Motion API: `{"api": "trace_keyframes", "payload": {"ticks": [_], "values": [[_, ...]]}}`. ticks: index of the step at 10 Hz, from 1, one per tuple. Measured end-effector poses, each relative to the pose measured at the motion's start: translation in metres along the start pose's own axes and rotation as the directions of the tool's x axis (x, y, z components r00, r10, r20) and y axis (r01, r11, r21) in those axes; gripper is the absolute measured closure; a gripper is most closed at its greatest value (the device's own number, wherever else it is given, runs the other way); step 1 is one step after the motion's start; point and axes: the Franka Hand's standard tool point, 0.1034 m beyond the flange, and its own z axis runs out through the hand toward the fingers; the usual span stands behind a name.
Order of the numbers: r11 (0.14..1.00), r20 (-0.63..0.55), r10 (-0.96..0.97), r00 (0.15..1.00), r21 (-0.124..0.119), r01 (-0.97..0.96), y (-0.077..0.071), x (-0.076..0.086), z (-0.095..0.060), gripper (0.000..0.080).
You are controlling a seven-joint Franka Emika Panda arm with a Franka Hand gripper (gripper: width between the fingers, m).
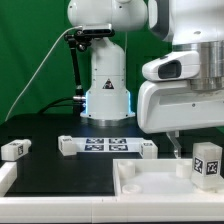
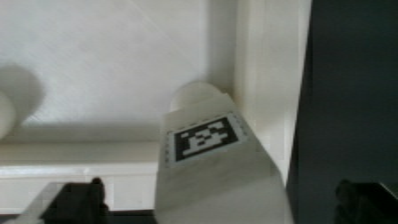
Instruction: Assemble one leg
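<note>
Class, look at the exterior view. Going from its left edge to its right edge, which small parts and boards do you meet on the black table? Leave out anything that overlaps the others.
far-left leg → second leg → marker board → third leg

leg (image 1: 206,163) on panel (image 1: 150,186), exterior view's right | marker board (image 1: 105,146) behind panel | tool (image 2: 217,198) above leg

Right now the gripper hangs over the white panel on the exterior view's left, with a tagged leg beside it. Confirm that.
One thing is wrong: the side. The exterior view shows the gripper over the white panel on that view's right, not its left. The rest holds: the tagged leg is right beside the gripper there.
</note>
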Motion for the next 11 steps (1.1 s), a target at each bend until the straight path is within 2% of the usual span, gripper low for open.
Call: {"api": "trace_keyframes", "payload": {"ticks": [1,2,3,4,5,7,8,11], "values": [[1.0,0.0,-0.008,1.0,0.0,0.008,-0.0001,0.0,0.0,0.015],[1.0,0.0,-0.007,1.0,0.001,0.007,0.0,0.0,0.0001,0.0245],[1.0,0.0,-0.007,1.0,0.001,0.007,0.0,0.0,0.0001,0.0393],[1.0,0.0,0.013,1.0,0.002,-0.013,-0.0002,0.0,0.0001,0.0393],[0.999,0.0,0.04,0.999,0.001,-0.04,0.0007,0.0002,-0.0001,0.0505],[0.996,-0.009,0.09,0.996,0.002,-0.09,0.0006,0.0005,0.0001,0.0505],[0.971,-0.019,0.241,0.97,0.002,-0.241,0.0007,0.0005,0.0003,0.0505],[0.795,-0.045,0.607,0.794,0.014,-0.607,0.0006,-0.0001,0.0012,0.0505]]}}
